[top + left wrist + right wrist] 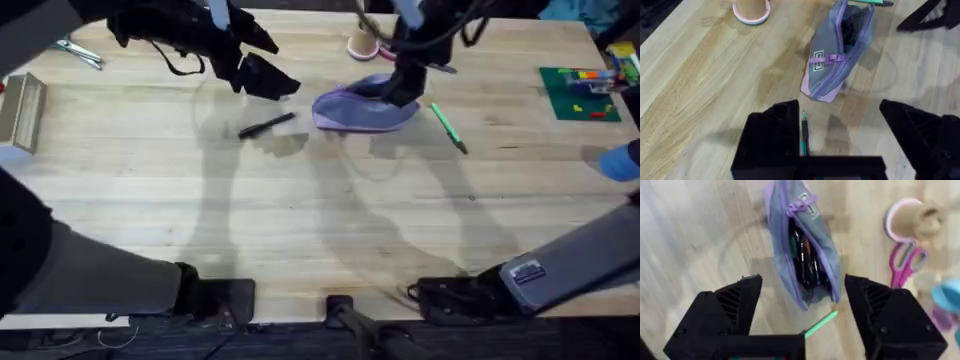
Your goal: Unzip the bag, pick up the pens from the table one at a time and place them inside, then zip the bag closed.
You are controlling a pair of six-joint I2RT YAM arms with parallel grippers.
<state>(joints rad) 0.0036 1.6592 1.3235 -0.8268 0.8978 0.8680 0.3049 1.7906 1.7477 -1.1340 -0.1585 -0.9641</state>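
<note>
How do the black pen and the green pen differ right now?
The black pen lies left of the bag, near the left gripper; the green pen lies to the bag's right. The black one points mostly sideways, the green one slants steeply across the planks. Both rest flat on the table, outside the open bag.

Bright, even light falls from above, casting soft double shadows on the light wooden butcher-block table (300,210); the right wrist view blurs.
</note>
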